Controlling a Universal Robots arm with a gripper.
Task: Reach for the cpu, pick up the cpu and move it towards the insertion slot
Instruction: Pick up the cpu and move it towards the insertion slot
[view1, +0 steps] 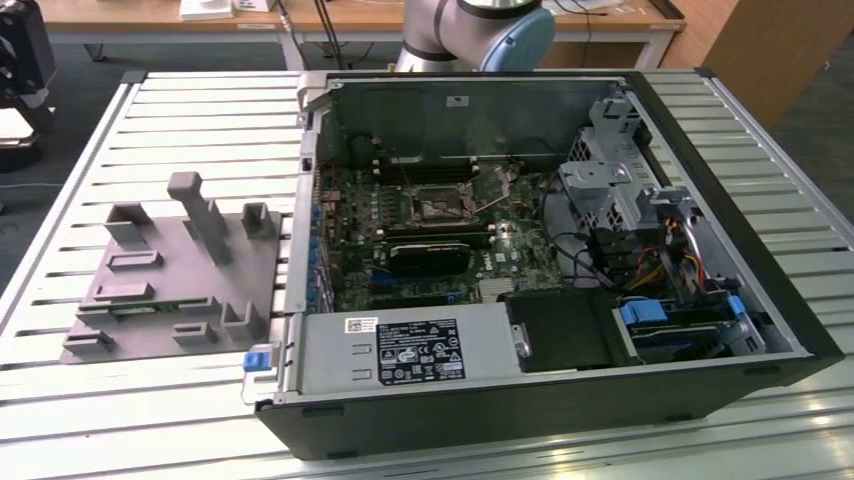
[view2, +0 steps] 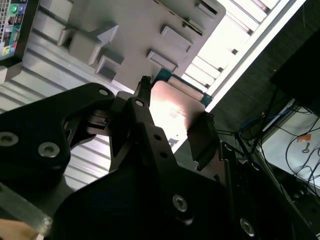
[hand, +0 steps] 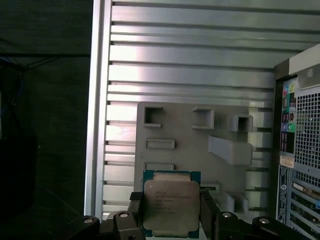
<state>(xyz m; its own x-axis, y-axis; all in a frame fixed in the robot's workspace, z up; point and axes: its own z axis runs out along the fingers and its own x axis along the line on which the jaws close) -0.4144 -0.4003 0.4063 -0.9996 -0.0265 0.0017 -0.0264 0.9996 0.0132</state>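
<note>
1. Claw (hand: 171, 200): its black fingers (hand: 134, 212) are closed part-way, pinching two opposite edges of the cpu (hand: 170, 217), a thin, flat, square chip with a silvery metal top and green rim.
2. Slatted silver metal table (hand: 190, 60), below the claw: if the edge-only pinch slackens, the chip would likely drop onto the slats.
3. Open black-and-grey computer case (hand: 302, 165), off to one side of the claw: the insertion slot (view1: 438, 205), a small dark square socket with a shiny frame, sits deep inside, so the walls could catch the claw.
4. Grey plastic fixture plate (hand: 195, 145), beneath the chip: a low carry could clip its upright blocks.
5. The cpu is square, with no real long axis. It lies flat along the fingers, its metal top facing the first wrist view and its edges square to the claw.
</note>
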